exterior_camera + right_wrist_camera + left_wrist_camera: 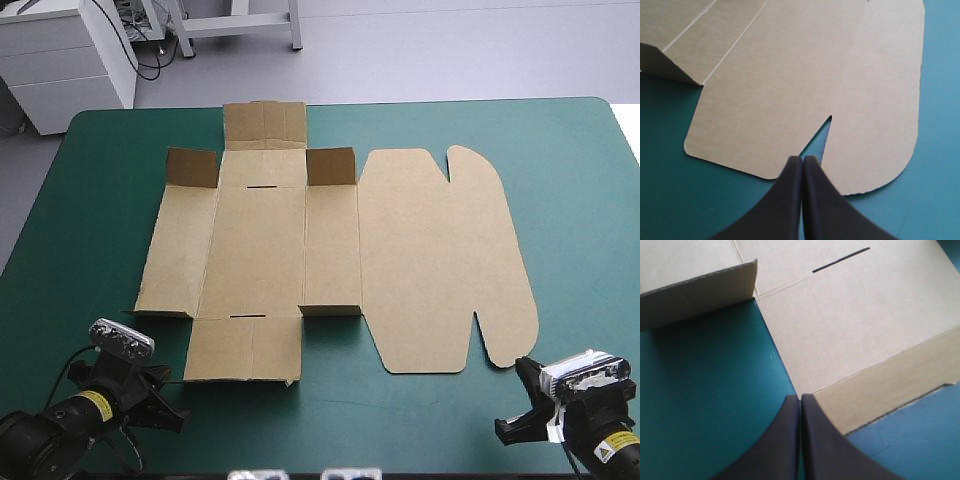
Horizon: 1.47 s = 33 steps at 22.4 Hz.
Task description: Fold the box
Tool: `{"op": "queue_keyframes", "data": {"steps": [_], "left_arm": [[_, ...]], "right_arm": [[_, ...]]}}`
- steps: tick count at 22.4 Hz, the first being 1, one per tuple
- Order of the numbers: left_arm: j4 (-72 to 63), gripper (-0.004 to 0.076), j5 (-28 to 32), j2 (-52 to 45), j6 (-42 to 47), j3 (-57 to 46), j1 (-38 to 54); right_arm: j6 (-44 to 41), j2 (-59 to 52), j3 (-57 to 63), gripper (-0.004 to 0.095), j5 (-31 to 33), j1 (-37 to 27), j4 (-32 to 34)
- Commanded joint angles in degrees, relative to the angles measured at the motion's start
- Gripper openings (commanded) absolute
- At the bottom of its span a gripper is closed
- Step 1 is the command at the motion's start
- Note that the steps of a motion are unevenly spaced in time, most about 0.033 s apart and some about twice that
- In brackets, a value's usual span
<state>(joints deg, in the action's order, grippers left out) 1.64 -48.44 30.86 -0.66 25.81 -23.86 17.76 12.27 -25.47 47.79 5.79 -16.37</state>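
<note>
**High view: brown sheet lies open, both grippers closed at its near edge**

The box is an unfolded cut sheet of brown board, spread over the middle of the table on its teal-green cover. Its far flap reaches almost to the table's far edge, and the wide lid panel with two rounded lobes lies flat toward the right edge. Two small tabs at the sheet's far side stand up from the board.

The left gripper sits near the table's near-left corner, just beside the near flap. In the left wrist view its black fingers meet in one pointed arch — pressed together, holding nothing — with the tip at the flap's near edge. A thin slot shows farther ahead, and a side panel's end is tilted up off the cover.

The right gripper is near the near-right corner, beside the lid's outer lobe. In the right wrist view its fingers are likewise closed on nothing, their tip just before the narrow notch between the two lobes — the lid flat ahead.
</note>
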Motion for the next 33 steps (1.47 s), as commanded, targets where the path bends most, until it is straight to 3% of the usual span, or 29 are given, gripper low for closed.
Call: {"op": "queue_keyframes", "data": {"steps": [1, 26, 33], "left_arm": [[-0.25, -0.0008, 2.81, 0.18, 0.66, 1.51, -0.27], [-1.64, -0.0008, 2.81, 0.18, 0.1, 1.51, -0.27], [-2.0, -0.0008, 11.38, 0.18, 0.35, 8.42, -0.38]], "right_arm": [[0.12, 0.62, -1.55, -0.0019, -3.95, 0.11, -0.77], [0.12, 0.62, -1.55, -0.0019, -3.95, 0.11, -0.77], [0.12, 0.62, -1.55, -0.0019, -3.95, 0.11, -0.77]]}}
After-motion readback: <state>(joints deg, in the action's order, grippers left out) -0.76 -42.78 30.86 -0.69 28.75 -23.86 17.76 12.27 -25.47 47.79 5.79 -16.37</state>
